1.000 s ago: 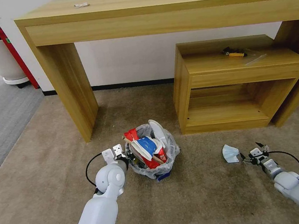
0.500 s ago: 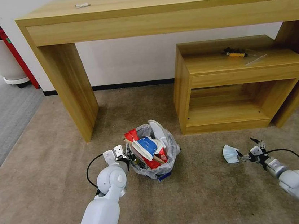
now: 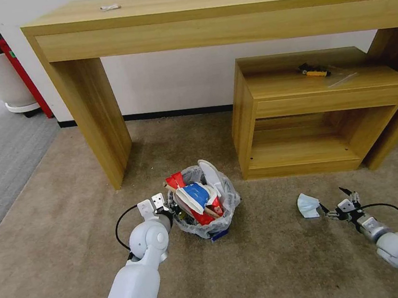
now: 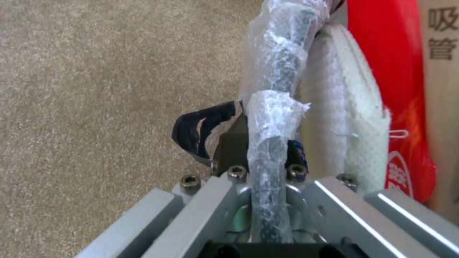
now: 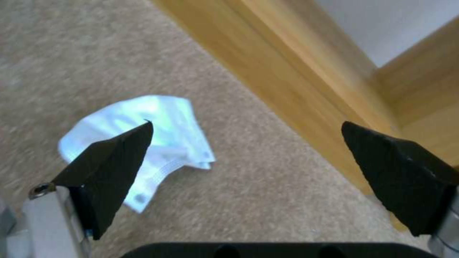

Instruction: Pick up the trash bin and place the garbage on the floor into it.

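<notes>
- We see the floor [image 3: 77, 260], a beige carpet, bearing the trash bin [image 3: 207, 225] near the middle.
- We find a pale blue mask [image 3: 307, 205] lying flat on it, well apart from the bin.

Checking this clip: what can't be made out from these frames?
- Head view: the left tool is hidden behind its own wrist at the trash bin.
- Head view: litter deeper in the bin lies under the top wrappers.
- Right wrist view: a black fingertip covers part of the mask.
</notes>
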